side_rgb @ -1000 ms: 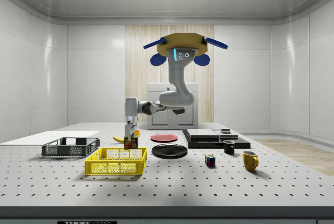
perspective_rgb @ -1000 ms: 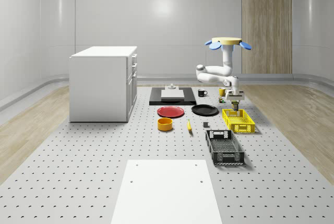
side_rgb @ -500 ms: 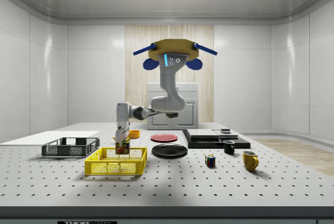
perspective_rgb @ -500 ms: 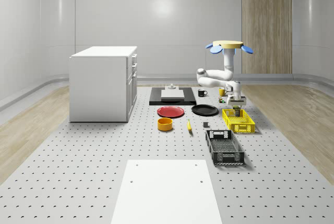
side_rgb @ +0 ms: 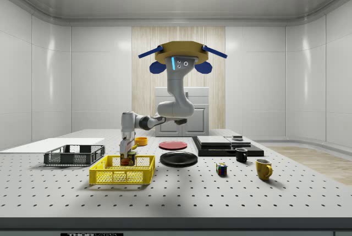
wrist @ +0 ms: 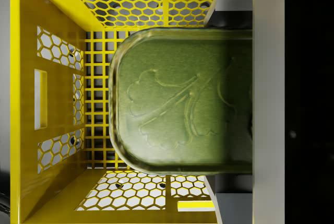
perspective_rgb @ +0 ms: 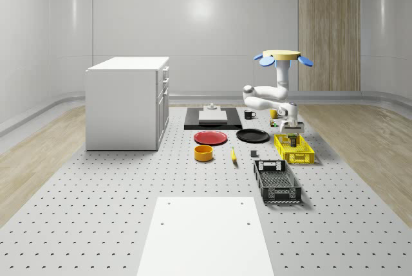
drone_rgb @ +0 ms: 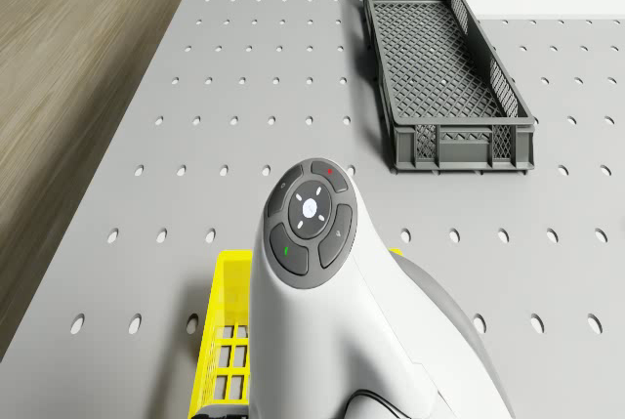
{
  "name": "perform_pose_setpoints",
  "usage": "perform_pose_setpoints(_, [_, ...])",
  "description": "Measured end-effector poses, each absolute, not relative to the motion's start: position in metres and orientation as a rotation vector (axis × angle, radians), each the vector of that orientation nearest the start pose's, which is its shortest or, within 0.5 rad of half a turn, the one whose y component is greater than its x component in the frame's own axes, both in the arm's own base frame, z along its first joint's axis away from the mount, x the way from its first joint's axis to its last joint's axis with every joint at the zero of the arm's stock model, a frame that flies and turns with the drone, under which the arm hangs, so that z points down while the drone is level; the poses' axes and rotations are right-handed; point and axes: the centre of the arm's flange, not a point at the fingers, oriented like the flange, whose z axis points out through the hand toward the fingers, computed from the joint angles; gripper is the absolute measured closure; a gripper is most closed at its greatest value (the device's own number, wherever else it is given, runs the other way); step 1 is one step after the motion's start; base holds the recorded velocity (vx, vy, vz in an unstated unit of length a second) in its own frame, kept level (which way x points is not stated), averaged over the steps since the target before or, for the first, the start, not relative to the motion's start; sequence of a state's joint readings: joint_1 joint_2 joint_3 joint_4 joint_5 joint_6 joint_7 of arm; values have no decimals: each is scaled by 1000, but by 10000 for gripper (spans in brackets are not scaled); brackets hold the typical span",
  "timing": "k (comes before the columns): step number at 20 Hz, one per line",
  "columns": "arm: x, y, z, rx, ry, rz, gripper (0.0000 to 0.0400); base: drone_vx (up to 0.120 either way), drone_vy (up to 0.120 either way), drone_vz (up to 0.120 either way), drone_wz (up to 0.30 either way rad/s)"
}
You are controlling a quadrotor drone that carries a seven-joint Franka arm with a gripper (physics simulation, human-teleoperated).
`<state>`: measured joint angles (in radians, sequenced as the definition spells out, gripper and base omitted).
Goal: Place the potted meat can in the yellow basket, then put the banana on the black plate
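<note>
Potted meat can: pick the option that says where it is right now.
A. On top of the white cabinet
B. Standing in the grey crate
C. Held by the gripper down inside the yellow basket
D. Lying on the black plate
C: in the side view the gripper holds the potted meat can below the rim of the yellow basket, and the wrist view shows the can ringed by the basket's walls, while the drone hovers nearby.

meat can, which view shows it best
The wrist view: the meat can sits close up, its green embossed top plain, the yellow basket below it. In the side view it shows small under the claw, low inside the basket. In the whole-scene view it is a tiny speck at the basket's far end.
</note>
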<state>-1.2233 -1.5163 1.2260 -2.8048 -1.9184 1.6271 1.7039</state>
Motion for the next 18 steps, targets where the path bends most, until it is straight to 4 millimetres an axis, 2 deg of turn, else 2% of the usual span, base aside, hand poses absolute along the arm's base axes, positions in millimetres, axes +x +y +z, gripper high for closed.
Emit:
perform_pose_setpoints(8, [317, 0, 564, -5, 3, 793, 110, 0, 0, 0, 0])
perform_pose_setpoints(9, [317, 0, 567, -5, 3, 793, 102, 0, 0, 0, 0])
perform_pose_setpoints(11, [317, 0, 571, -4, 2, 790, 58, 0, 0, 0, 0])
perform_pose_setpoints(15, [317, 0, 564, -1, 0, 788, 21, 0, 0, 0, 0])
perform_pose_setpoints(18, [317, 0, 555, -1, -1, 787, 10, 0, 0, 107, 0])
